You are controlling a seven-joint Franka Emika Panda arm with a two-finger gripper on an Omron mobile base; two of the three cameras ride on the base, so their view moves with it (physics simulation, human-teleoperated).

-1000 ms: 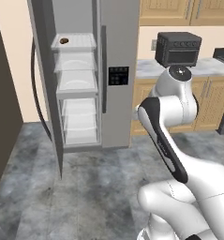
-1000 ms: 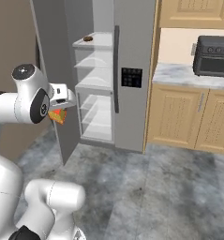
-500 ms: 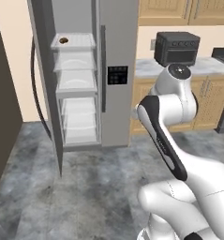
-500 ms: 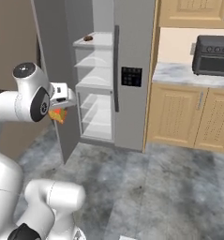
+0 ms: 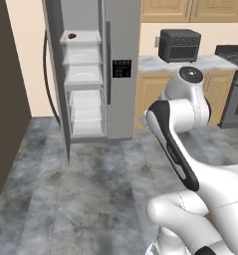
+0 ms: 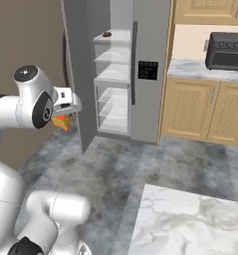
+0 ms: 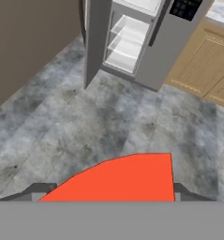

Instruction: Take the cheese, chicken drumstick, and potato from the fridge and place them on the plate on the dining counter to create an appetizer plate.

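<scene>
My gripper (image 6: 63,115) is shut on the cheese (image 6: 60,123), a small yellow-orange wedge held in the air to the left of the open fridge (image 6: 150,64). In the hand view the wedge's red face (image 7: 127,176) sits between my fingertips (image 7: 38,190), high above the grey floor. The fridge (image 5: 123,69) stands ahead with white shelves. A small dark brown piece (image 5: 72,36) lies on its top shelf (image 6: 106,34); whether it is the drumstick or the potato I cannot tell. A corner of the marble dining counter (image 6: 190,224) lies at lower right. The plate is out of view.
The open fridge door (image 6: 78,74) stands edge-on beside my hand. A dark brown wall (image 5: 6,99) closes off the left. Wood cabinets (image 6: 205,112) carry a black toaster oven (image 6: 227,50), and a stove (image 5: 237,89) stands at far right. Grey stone floor (image 7: 108,117) stretches before the fridge.
The whole picture has shifted in both base views, so the base has moved; the marble counter corner has come into the right base view. The gripper still holds the cheese the same way.
</scene>
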